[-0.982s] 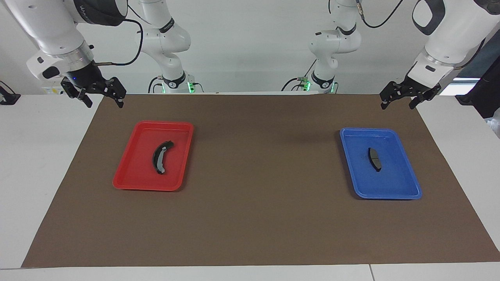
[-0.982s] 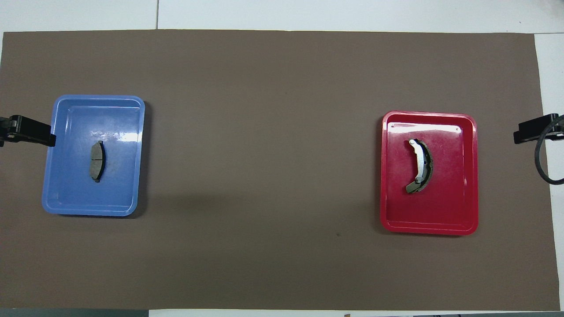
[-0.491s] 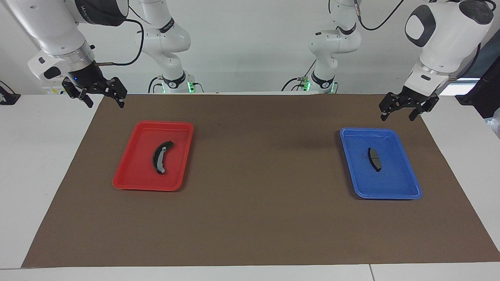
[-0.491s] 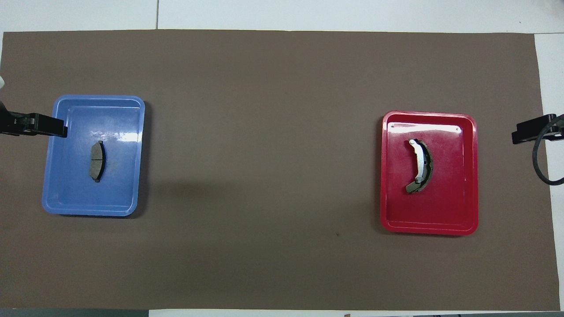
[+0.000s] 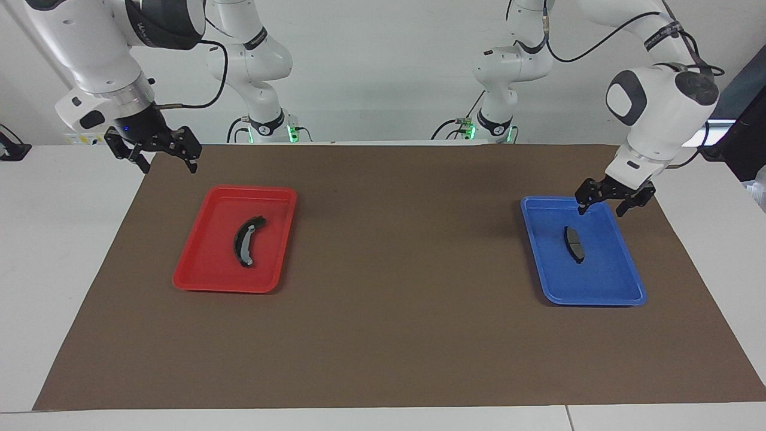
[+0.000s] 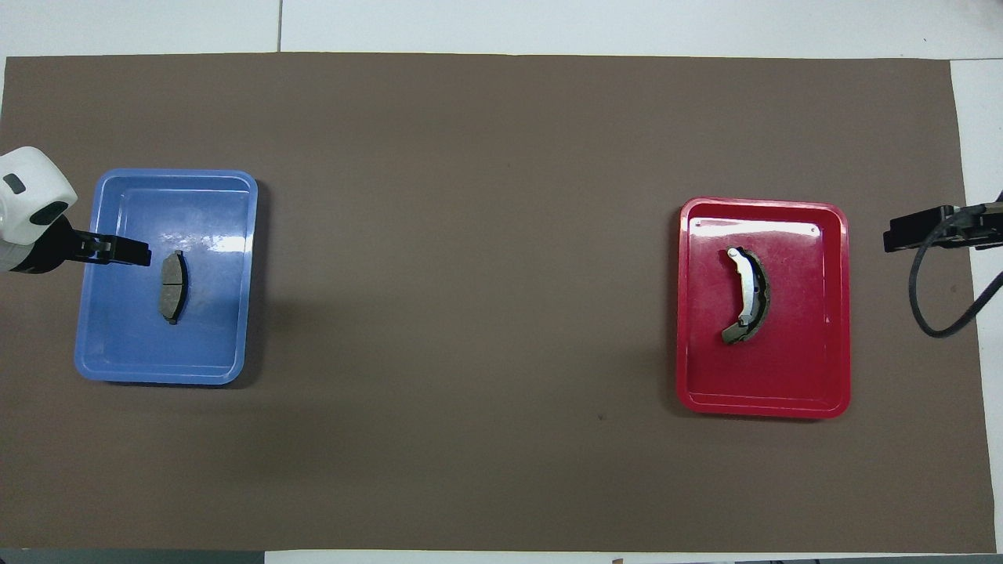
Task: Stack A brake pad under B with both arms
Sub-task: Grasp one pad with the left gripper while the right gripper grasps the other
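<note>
Step in hand, by the look of it: reaching for the first pad. Left gripper (image 5: 601, 211) over the blue tray (image 5: 592, 302), above its rim at the left arm's end, fingers spread wide and holding nothing. Right gripper (image 5: 169, 169) up over the mat's edge at the right arm's end, also spread wide and empty, well apart from the red tray (image 5: 227, 289).

To do it well:
- Bring the left gripper down over the middle of A brake pad (image 5: 573, 243), lying flat in the blue tray near the left arm's end of the table.
- Turn the fingers across the pad's short width, not along its length.
- Go low enough to catch the thin edges; probably little height to grip, so close slowly and watch for sliding on the glossy tray floor.
- Place A down first, since B (image 5: 246, 240), the long crescent lying in the red tray near the right arm's end, goes on top.

Surface and room: plain white wall (image 5: 383, 72) along the robots' edge. White table (image 5: 60, 251), mostly covered by a brown mat (image 5: 395, 347), flat and matte, bare between the two trays. Green lights at the arm bases (image 5: 269, 133).
</note>
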